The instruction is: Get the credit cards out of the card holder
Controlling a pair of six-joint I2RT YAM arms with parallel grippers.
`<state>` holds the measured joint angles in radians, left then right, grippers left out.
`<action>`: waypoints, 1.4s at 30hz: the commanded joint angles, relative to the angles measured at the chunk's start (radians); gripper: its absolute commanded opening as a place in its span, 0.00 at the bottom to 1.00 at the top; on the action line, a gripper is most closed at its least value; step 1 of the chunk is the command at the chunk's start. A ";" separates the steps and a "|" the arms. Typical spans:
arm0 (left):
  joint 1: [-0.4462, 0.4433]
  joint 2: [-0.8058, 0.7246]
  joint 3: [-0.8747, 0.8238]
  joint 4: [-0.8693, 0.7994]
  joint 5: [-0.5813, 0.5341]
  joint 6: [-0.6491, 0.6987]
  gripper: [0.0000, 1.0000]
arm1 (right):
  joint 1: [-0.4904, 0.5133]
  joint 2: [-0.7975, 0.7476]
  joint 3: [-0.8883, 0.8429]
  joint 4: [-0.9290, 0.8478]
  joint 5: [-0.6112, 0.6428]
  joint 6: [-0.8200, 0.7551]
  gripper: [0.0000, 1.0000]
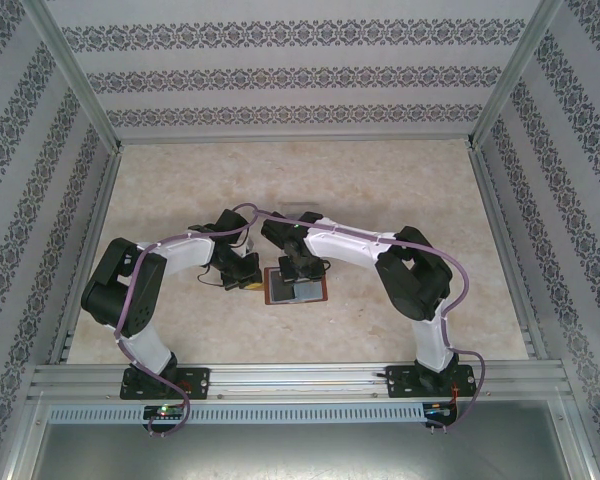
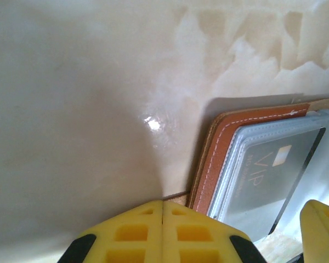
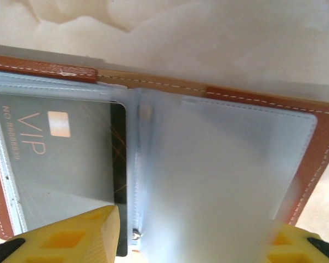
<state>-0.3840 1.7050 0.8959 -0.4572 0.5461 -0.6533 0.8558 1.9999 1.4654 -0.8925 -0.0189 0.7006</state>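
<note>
Peeking through cloudy sleeves (image 3: 219, 164), one credit card (image 3: 60, 159) sits in the card holder (image 3: 38, 67); left claw (image 2: 263, 233) shut, right claw (image 3: 197, 219) apart.

Illumination is bright and diffuse. A glare spot marks the pale marbled tabletop (image 2: 71, 109) left of the reddish-brown leather card holder (image 2: 216, 150).

Card holder (image 1: 275, 290) on table (image 1: 400, 190), centre, toward near edge; credit card (image 3: 55, 159) inside sleeve (image 3: 55, 92).
</note>
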 commanded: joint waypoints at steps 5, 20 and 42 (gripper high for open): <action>0.005 0.033 -0.006 0.005 -0.009 0.029 0.00 | 0.012 -0.084 -0.003 -0.027 0.031 0.004 0.38; 0.003 0.051 -0.006 -0.004 -0.009 0.031 0.00 | -0.009 -0.133 -0.067 0.044 -0.028 0.014 0.05; 0.003 0.060 0.002 -0.021 -0.009 0.033 0.00 | -0.066 -0.066 -0.180 0.058 0.044 -0.036 0.07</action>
<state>-0.3840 1.7218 0.9035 -0.4553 0.5705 -0.6353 0.8001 1.9015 1.3033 -0.8207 -0.0185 0.6796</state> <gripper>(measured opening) 0.051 0.072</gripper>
